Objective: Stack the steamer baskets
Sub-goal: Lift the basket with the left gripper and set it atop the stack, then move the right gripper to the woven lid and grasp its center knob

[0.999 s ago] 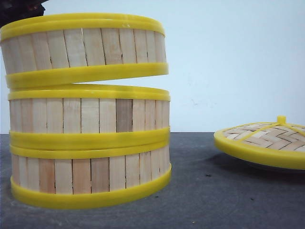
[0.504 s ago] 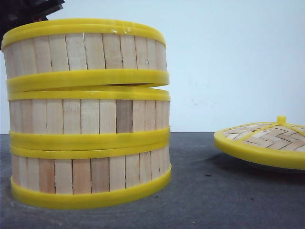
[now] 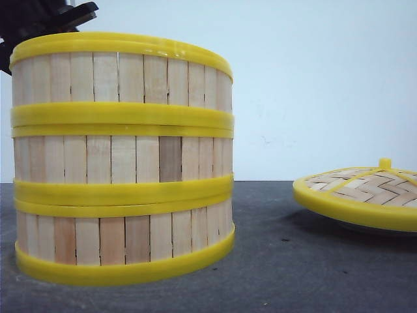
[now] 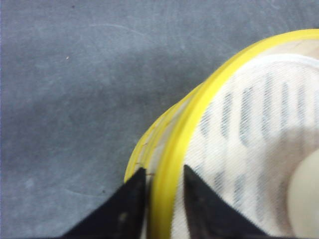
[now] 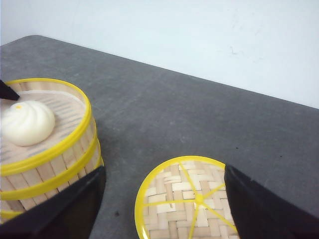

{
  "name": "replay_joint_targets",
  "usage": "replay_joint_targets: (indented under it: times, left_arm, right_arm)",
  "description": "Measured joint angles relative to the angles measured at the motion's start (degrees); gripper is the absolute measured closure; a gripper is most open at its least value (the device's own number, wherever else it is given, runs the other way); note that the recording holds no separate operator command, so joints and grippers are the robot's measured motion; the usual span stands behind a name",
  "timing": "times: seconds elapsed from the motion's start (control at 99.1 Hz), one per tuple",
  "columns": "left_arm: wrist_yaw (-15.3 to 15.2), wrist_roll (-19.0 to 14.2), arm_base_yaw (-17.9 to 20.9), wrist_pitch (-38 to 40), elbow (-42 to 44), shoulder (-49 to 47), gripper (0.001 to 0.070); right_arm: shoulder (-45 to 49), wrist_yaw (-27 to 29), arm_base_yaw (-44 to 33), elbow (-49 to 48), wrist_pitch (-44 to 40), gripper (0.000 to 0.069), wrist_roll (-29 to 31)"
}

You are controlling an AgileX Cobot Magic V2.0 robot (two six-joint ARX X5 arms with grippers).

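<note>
**Inspector:** Count the baskets, nearest first.

**Assistant:** Three steamer baskets, stacked in one column on the dark grey table at the left of the front view. The bottom basket sits on the table, the middle basket on it, the top basket on that. Rims meet all round; no gap shows on the visible side.

**Inspector:** Contents?

**Assistant:** One white bun, lying in the top basket on a pale liner.

**Inspector:** Left gripper?

**Assistant:** The left gripper straddles the top basket's yellow rim, one black finger outside the wall, one inside. The fingers stand narrow, touching or nearly touching the rim; I cannot tell whether they are pressing on it.

**Inspector:** Right gripper?

**Assistant:** The right gripper hangs above the table, fingers spread wide, holding nothing.

**Inspector:** Other items?

**Assistant:** One woven lid, yellow-rimmed with a yellow knob, to the right of the stack and well apart from it. Behind everything, one plain white wall.
</note>
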Motion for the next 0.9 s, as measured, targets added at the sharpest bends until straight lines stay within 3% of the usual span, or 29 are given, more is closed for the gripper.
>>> replay_joint_targets:
  times: [0.111, 0.333, 0.625, 0.716, 0.898]
  left_arm:
    - [0.24, -0.24, -0.09, 0.24, 0.02, 0.0, 0.0521]
    - [0.24, -0.72, -0.07, 3.96, 0.0, -1.9, 0.0514]
    - [-0.57, -1.38, -0.09, 11.72, 0.11, -21.16, 0.0514]
    - [-2.21, -1.27, -0.07, 11.47, 0.11, -26.51, 0.0514]
    - [-2.43, -0.33, -0.07, 7.06, 0.09, -34.64, 0.0514]
  right_arm:
    - [0.0, 0.0, 0.0, 0.0, -0.35, 0.0222, 0.02]
    - [1.2, 0.55, 0.0, 0.0, -0.61, 0.0222, 1.79]
    - [13.0, 5.79, -1.88, 0.0, -2.43, 0.0245, 6.93]
    - [17.66, 5.62, -4.07, 0.0, -1.99, 0.0274, 7.85]
    - [28.41, 3.76, -9.29, 0.0, -1.14, 0.0288, 8.2]
